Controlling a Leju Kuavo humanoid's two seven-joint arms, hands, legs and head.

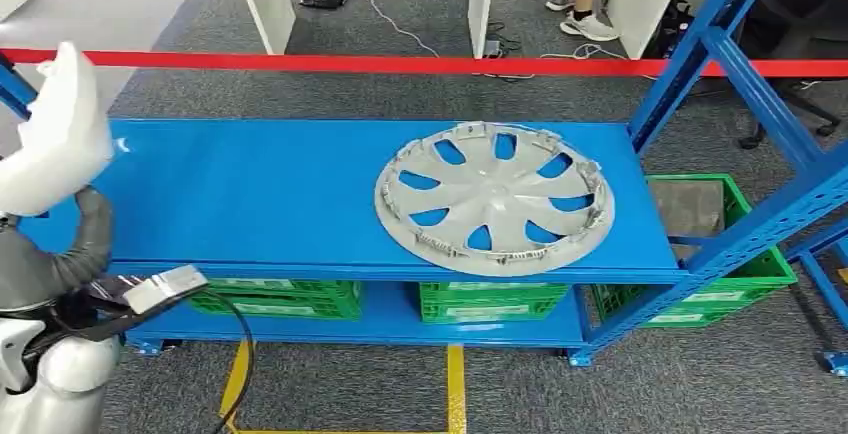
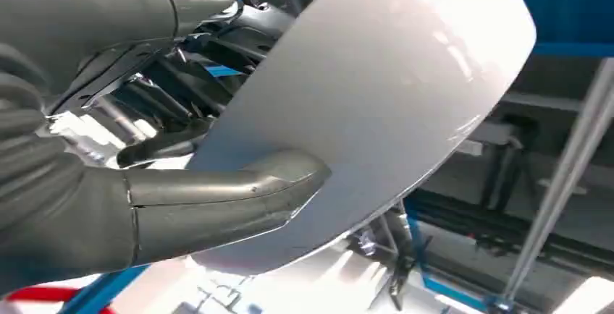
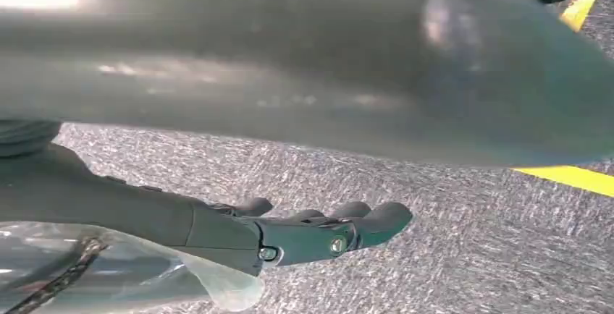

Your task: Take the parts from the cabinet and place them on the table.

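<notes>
**White part up in the left hand, hubcap waiting on the blue top**

Here's the white part (image 1: 58, 134), a smooth, glossy, curved shell, raised at the far left of the head view above the end of the blue table (image 1: 250, 194). The left hand (image 2: 217, 198) has it clamped: the thick grey thumb lies flat across the shiny outer face while the darker fingers (image 2: 159, 147) hook behind the edge. Looks like thin moulded plastic, so my read is light and fairly stiff, but that polished skin is slippery and the pinch sits close to one rim. A tilt could let it slide, so the grip wants to stay firm and the part level on the way down.

Further along the blue surface lies a silver hubcap (image 1: 494, 198), flat, spokes showing blue through the gaps, its clip-studded rim near the front edge. Same story there, I'd judge: light, a bit flexible, best taken at the rim or through a spoke opening.

The right hand (image 3: 318, 231) hangs low over grey carpet, fingers loosely extended and nothing in them.

Green crates (image 1: 490, 299) sit on the lower shelf, red tape (image 1: 400, 64) stretches across behind.
</notes>
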